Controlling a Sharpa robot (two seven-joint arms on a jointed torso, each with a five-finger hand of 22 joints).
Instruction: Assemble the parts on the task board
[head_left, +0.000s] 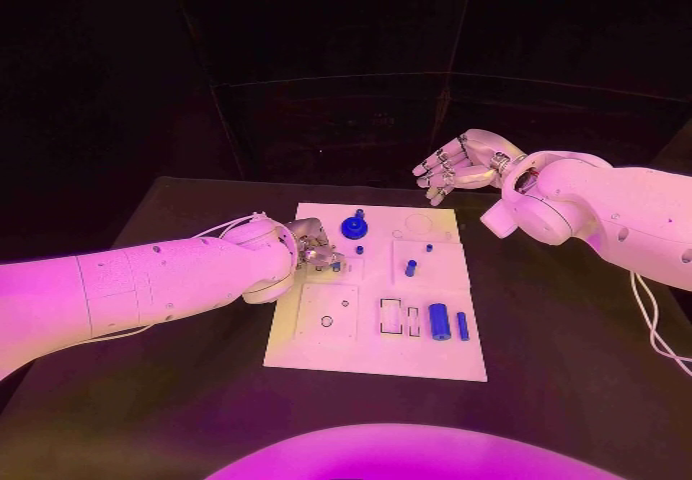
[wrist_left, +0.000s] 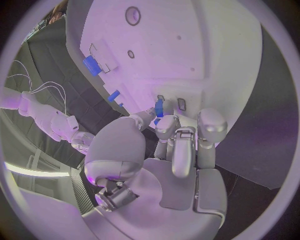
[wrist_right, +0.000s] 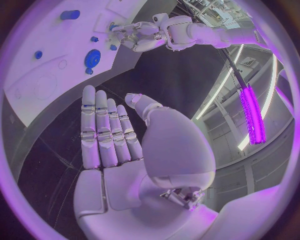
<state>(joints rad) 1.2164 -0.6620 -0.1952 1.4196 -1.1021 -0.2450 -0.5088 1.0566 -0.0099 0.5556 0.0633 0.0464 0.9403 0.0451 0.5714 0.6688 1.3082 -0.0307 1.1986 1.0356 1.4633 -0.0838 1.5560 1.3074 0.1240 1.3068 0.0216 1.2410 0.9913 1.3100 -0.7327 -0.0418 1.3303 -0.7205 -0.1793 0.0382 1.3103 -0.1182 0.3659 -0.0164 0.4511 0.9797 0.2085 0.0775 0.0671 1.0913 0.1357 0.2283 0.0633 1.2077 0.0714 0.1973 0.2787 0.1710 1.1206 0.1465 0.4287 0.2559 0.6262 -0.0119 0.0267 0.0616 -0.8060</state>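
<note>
Fingers (wrist_left: 164, 126) of the left hand (head_left: 312, 250) are pinching a small blue part (wrist_left: 159, 107) over the left edge of the board (head_left: 325, 352). Right hand (head_left: 462, 163) is hovering past the board's far right corner, fingers (wrist_right: 103, 127) lying straight and together, holding nothing. On the board, a blue knob (head_left: 355, 226) is standing near the far edge, a short peg (head_left: 411, 267) is standing near the middle, and a thick cylinder (head_left: 438, 321) and a thin pin (head_left: 462, 325) are lying side by side toward the near right.
</note>
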